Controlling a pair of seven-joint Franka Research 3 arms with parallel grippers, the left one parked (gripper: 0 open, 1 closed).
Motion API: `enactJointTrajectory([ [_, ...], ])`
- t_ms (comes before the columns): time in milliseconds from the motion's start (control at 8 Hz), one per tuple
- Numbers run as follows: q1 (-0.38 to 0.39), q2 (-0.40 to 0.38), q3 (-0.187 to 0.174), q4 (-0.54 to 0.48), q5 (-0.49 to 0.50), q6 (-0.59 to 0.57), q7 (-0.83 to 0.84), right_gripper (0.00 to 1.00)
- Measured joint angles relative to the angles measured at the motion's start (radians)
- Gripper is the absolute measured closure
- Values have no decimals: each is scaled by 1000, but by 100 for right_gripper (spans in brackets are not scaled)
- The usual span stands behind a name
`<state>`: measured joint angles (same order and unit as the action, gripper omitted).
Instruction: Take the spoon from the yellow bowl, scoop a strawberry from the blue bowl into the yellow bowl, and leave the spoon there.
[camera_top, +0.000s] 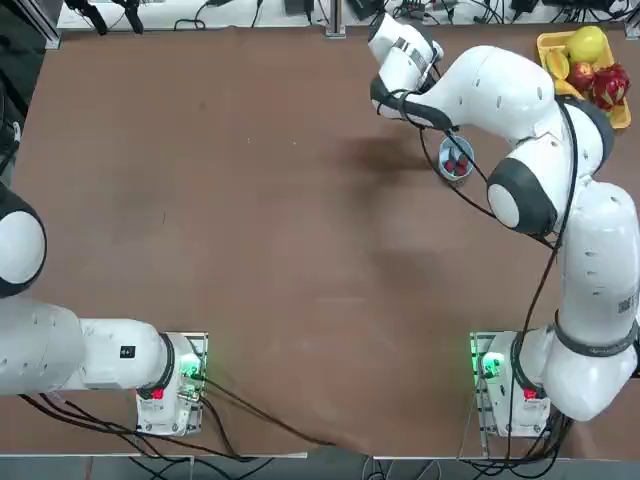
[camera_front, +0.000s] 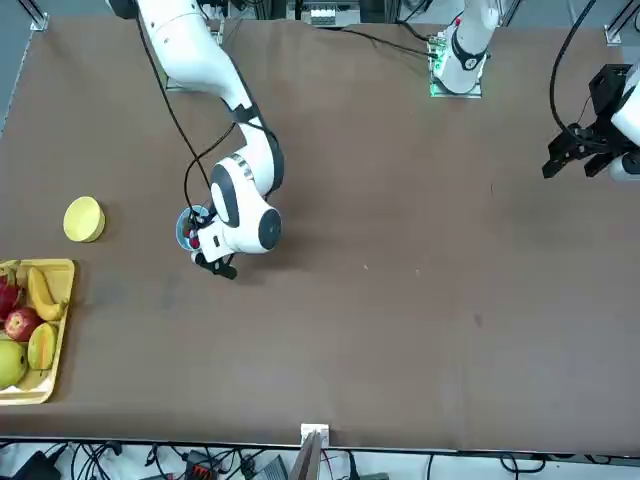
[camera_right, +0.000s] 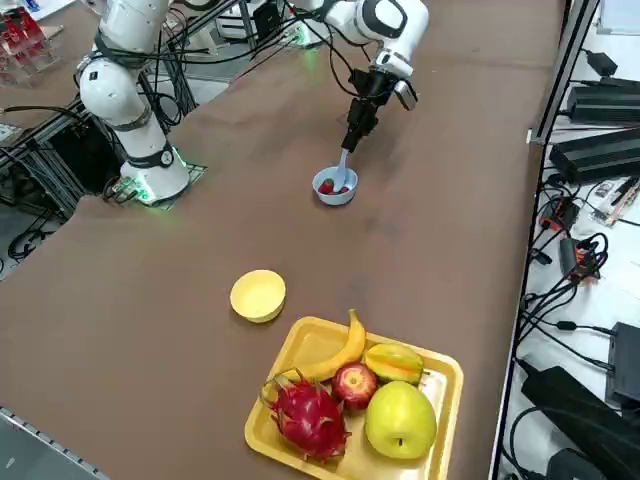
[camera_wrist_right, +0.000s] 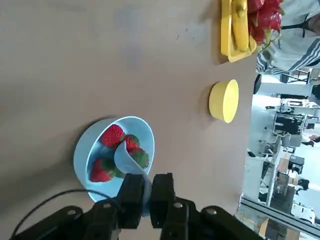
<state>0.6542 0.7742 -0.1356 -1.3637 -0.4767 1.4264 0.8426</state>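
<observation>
You are at the scooping step: your right gripper (camera_wrist_right: 149, 200) is closed on the spoon (camera_wrist_right: 131, 159), its bowl among the strawberries (camera_wrist_right: 101, 170) in the blue bowl (camera_wrist_right: 81, 155). Next, lift one berry level toward the yellow bowl (camera_wrist_right: 224, 101), at about two o'clock from there in the wrist view.

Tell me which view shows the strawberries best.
The right wrist view: the strawberries appear largest, around the spoon that the right gripper holds in the blue bowl. The right side view shows them small, beside the spoon; the top and front views, only little red spots.
</observation>
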Motion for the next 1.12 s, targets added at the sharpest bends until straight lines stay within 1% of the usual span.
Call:
enactJointTrajectory([
  [1125,14,4,0,0,-29,-29,0,88],
])
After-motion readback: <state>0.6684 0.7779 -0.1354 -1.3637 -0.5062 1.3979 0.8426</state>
